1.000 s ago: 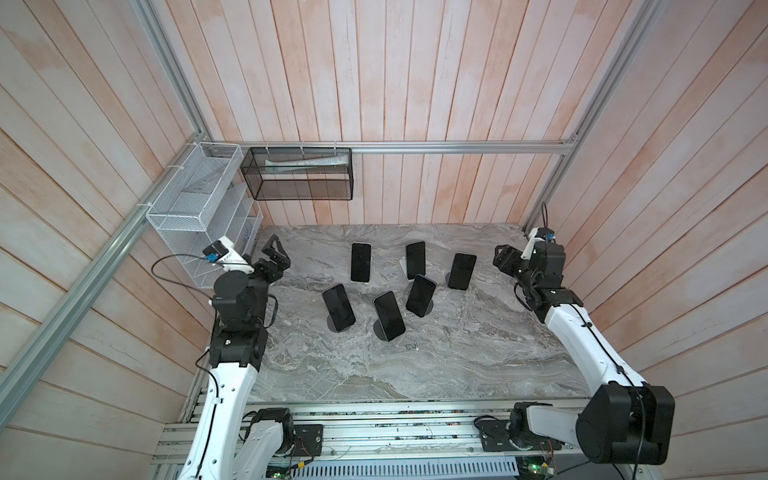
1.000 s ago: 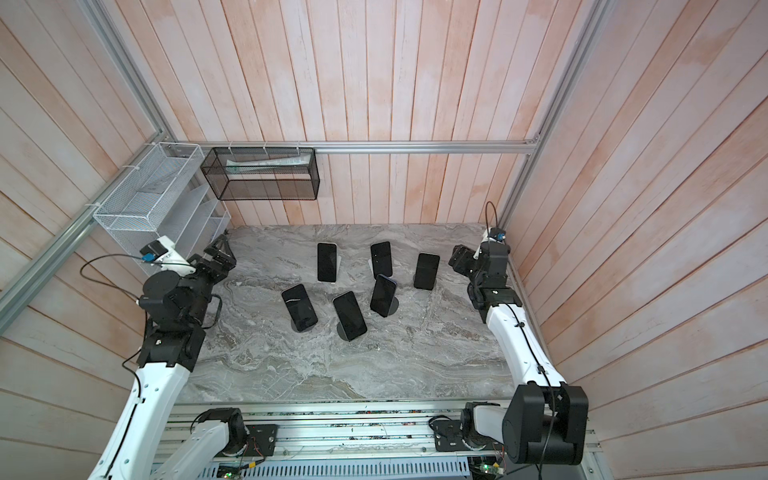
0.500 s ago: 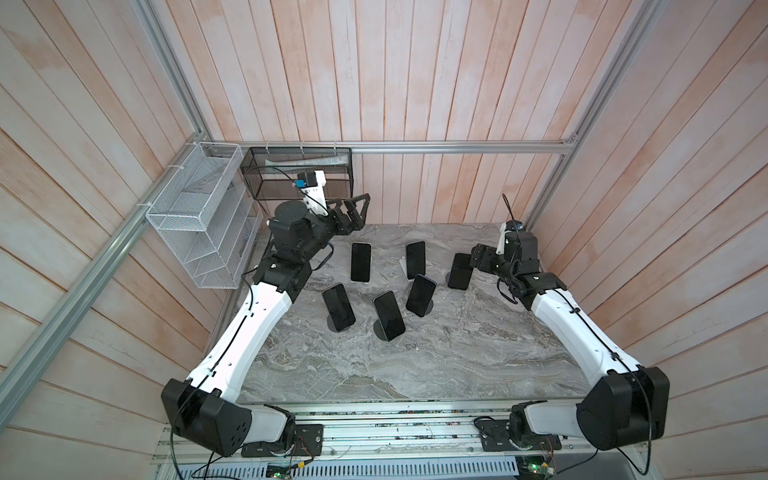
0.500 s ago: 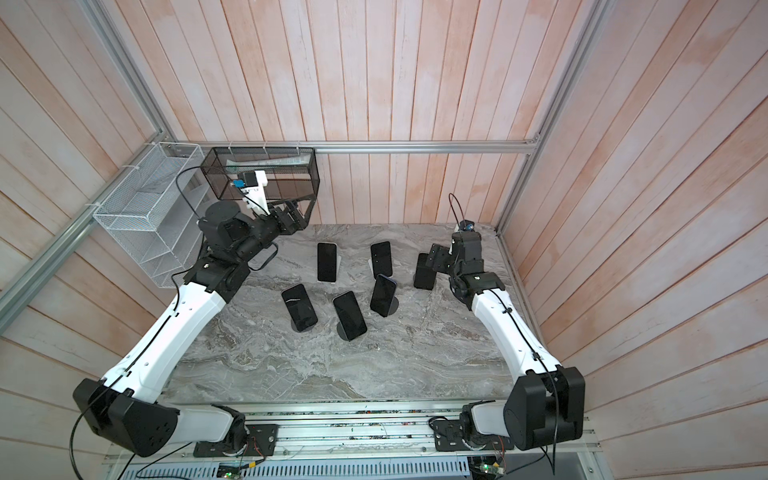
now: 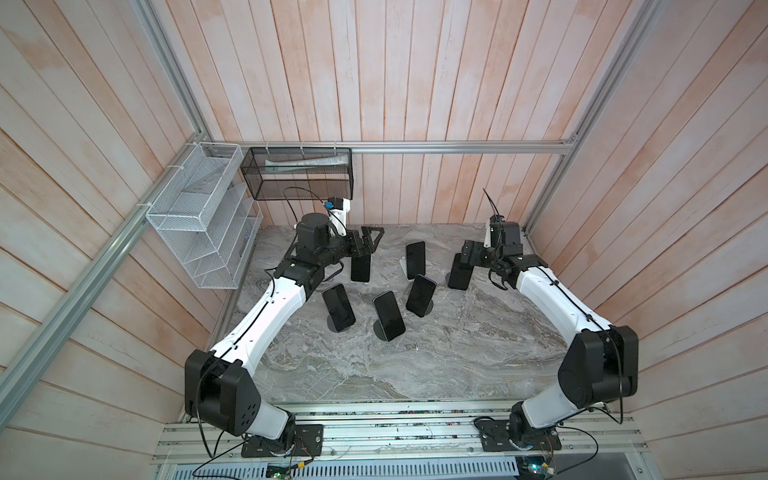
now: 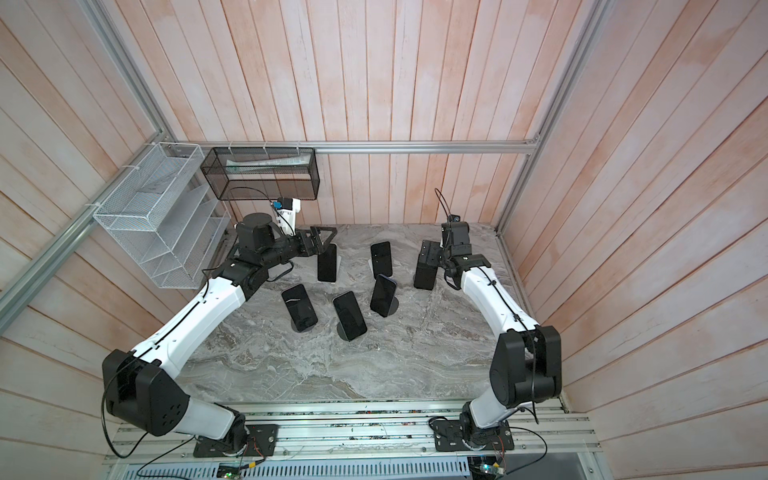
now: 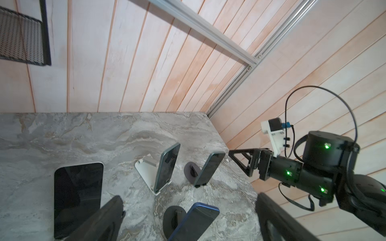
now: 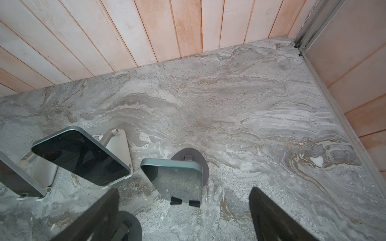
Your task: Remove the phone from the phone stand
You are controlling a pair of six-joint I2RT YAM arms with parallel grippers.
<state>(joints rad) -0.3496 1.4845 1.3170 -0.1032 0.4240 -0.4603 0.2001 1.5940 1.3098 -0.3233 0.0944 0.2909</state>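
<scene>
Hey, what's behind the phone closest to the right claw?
A round grey stand base with a small hinge sits behind the phone. The phone hides the rest of the stand, except two small black prongs at its bottom edge.

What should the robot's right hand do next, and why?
Probably lower the right gripper so its fingers come around the phone on the dark round stand closest to it. The jaws stand open and empty, and in the right wrist view that phone sits in line between the two fingers.

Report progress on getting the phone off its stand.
Done: nothing; all six black phones sit on stands. In hand: open right gripper is at the rightmost phone on its round grey stand; open left gripper hovers over the rear-left phone. Left: grasp, lift clear.
</scene>
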